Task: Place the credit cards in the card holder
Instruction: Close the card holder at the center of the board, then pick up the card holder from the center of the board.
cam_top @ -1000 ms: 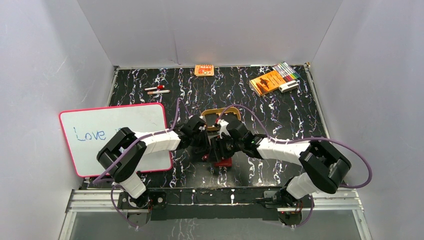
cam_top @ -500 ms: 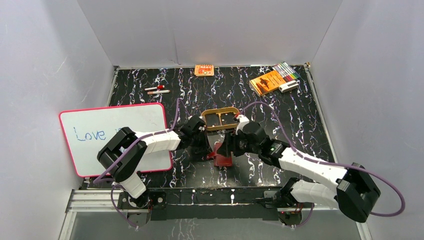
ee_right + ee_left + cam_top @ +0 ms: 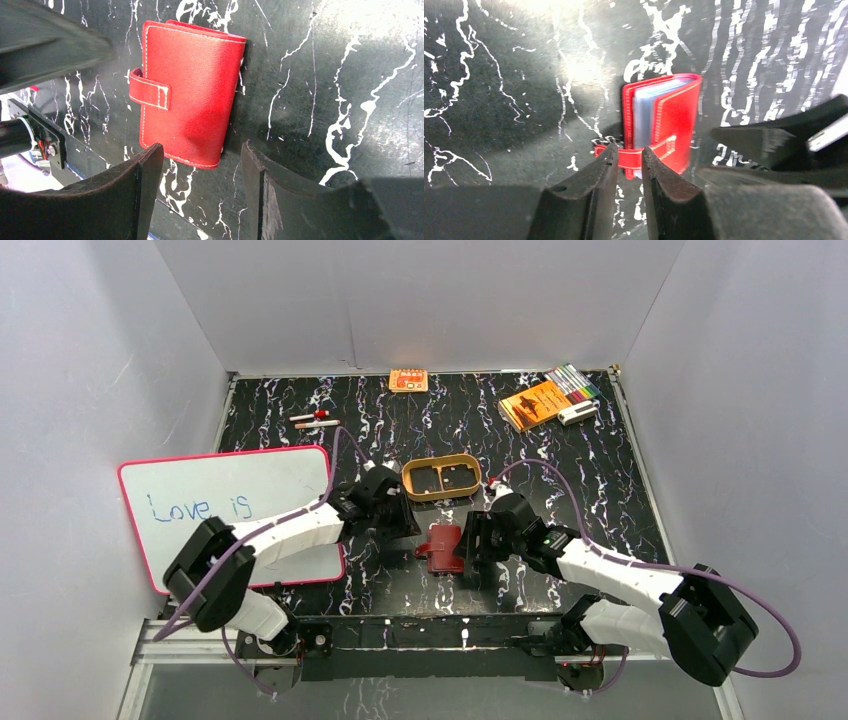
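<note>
One card holder (image 3: 440,545) is seen closed and flat on the table (image 3: 600,490), its one snap tab (image 3: 149,94) folded over the front, between two grippers. The left gripper (image 3: 628,152) is parted narrowly and nothing is clamped. The right gripper (image 3: 200,150) is spread wide and empty. Blue-grey leaves (image 3: 644,112) are shown inside the holder, but credit cards cannot be counted. One tan tray (image 3: 406,480) is set just behind.

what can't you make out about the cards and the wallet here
- Credit cards: no loose one shows in any view. The left wrist view gives only the edges of the card holder's grey sleeves, so what they contain is hidden.
- Tray compartments: no cards show in them in the top view.
- Whiteboard: its lower right part is covered by the left arm.
</note>
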Robot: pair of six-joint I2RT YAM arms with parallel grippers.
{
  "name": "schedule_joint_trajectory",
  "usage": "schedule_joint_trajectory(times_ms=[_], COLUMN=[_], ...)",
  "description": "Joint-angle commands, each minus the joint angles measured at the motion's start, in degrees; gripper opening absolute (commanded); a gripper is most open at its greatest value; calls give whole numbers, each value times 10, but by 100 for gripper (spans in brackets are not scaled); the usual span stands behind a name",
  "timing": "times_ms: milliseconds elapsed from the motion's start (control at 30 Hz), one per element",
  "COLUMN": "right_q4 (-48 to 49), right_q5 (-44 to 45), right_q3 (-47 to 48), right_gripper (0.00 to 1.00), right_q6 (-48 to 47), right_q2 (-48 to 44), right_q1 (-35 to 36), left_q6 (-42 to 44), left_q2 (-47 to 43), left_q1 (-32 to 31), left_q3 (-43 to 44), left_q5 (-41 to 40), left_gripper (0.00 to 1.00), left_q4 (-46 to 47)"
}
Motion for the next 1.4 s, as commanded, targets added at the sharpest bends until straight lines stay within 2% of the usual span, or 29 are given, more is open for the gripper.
schedule_joint_trajectory(times_ms=[0, 200, 433, 1000, 1367], right_q4=[16, 15, -10, 40, 176], right_q5=[11, 29, 35, -27, -125], right_q3=[5, -6, -7, -15, -65], right_gripper=[67, 69, 69, 71, 71], right_q6=[11, 28, 45, 72, 100], right_q2=[6, -7, -15, 11, 28], right_q1=[-3, -6, -8, -13, -50], left_q6=[9, 13, 19, 23, 21], left_q2=[-60, -12, 45, 82, 94], left_q1=[-2, -14, -39, -38, -38], left_q3=[35, 54, 69, 9, -8], left_q5=[-17, 88, 124, 44, 28], left_gripper=[26, 30, 30, 29, 29], left_q4=[-38, 26, 62, 23, 24])
